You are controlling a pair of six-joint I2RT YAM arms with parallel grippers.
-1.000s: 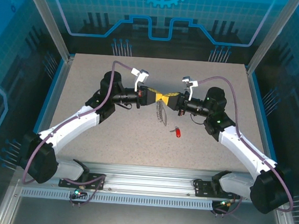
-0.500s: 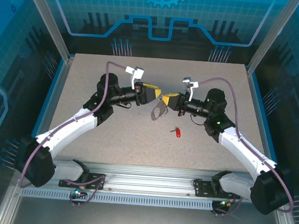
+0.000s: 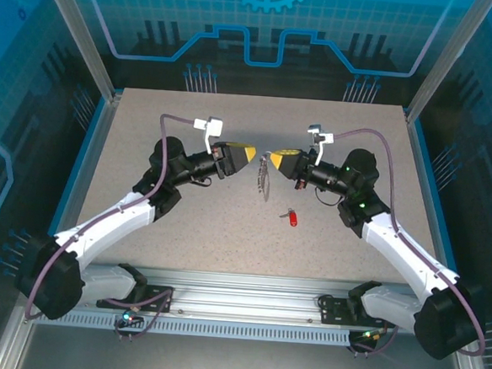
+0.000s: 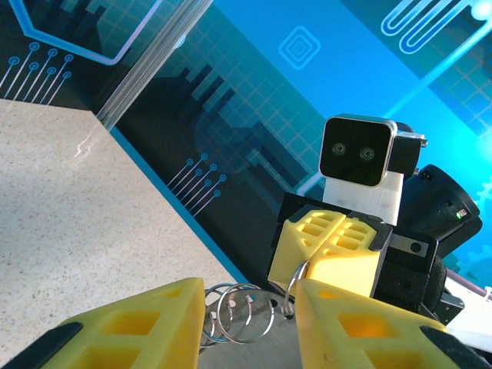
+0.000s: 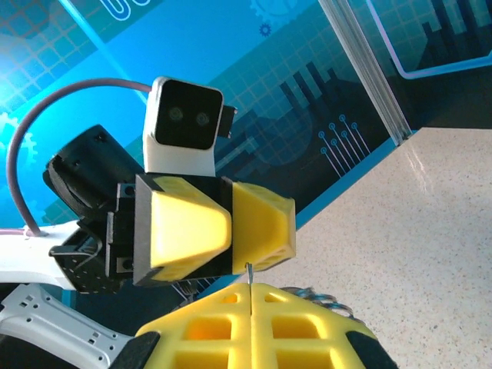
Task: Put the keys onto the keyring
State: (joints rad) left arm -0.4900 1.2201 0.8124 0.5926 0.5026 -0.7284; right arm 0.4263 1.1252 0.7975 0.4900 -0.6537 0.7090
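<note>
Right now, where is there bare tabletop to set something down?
Bare: the far strip of the speckled beige tabletop beyond both arms, and the near strip between the small red-headed key and the metal rail. Crowded: the centre, yellow left fingers and right fingers flanking the dangling grey keyring.

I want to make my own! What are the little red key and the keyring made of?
The key looks like bright red plastic at the head, probably, with a short silvery metal blade. The keyring, held by the right pincer, looks like thin metal wire: silvery loops that glint.
</note>
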